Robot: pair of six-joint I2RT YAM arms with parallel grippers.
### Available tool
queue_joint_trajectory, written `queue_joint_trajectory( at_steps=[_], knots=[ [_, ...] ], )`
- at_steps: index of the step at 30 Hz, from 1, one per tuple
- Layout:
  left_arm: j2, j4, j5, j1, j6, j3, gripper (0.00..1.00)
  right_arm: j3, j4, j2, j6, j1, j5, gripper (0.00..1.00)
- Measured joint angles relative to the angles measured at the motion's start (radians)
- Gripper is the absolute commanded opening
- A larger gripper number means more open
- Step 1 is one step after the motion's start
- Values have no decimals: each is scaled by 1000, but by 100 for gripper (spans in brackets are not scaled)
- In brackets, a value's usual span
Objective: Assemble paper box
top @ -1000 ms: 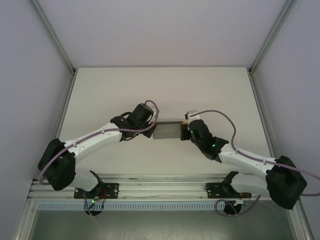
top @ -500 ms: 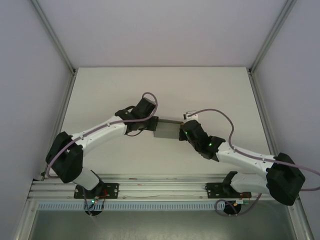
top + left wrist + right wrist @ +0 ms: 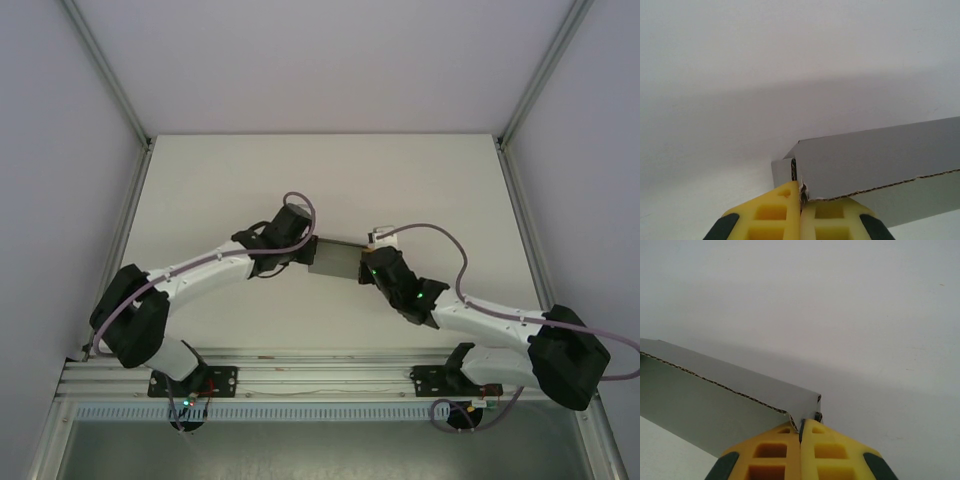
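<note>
I have the paper box [image 3: 335, 259] held between my two arms, over the middle of the tabletop [image 3: 220, 180]. Whether its underside rests on the surface or hangs just above it I cannot tell.

My left fingers [image 3: 798, 190] are closed tight, with a thin cardboard edge at the box's left end nipped in the seam between them. My right fingers [image 3: 804, 427] are closed too, and the box's corner edge [image 3: 705, 400] runs right into their seam, so I judge that both ends are pinched, not merely touched.

On progress, the sheet is no longer flat. From my left wrist I see a long grey panel [image 3: 880, 157] meeting another along a crisp fold, so the rectangular body looks formed (the raw corrugated edge along the panel is plain to see). At that same end a small flap shows beside the corner and the end looks open rather than tucked shut.

So I'd put the task past halfway, with the body shaped and squared. Closing and tucking the end flaps seems to be what is left, though how the far faces stand is hidden from me.
</note>
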Motion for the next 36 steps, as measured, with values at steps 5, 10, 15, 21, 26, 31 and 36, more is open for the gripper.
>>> queue_joint_trajectory(
  at_steps=[5, 10, 15, 21, 26, 31, 36],
  knots=[
    [2, 43, -45, -15, 0, -16, 0, -27, 48, 0, -3, 0, -3, 13],
    [3, 51, -60, -21, 1, -18, 0, -26, -11, -23, 34, 3, -10, 40],
    [3, 71, -67, -28, 1, -28, 0, 13, -131, -100, 85, 10, -13, 65],
    [3, 82, -67, -32, 1, -32, 0, 97, -175, -165, 148, -18, -14, 67],
    [3, 86, -67, -33, 12, -33, 0, 144, -176, -132, 194, -84, -43, 65],
    [3, 90, -67, -33, 19, -35, 0, 174, -187, -40, 237, -123, -60, 57],
    [3, 93, -67, -34, 20, -36, 1, 174, -208, 26, 276, -124, -63, 49]
  ],
)
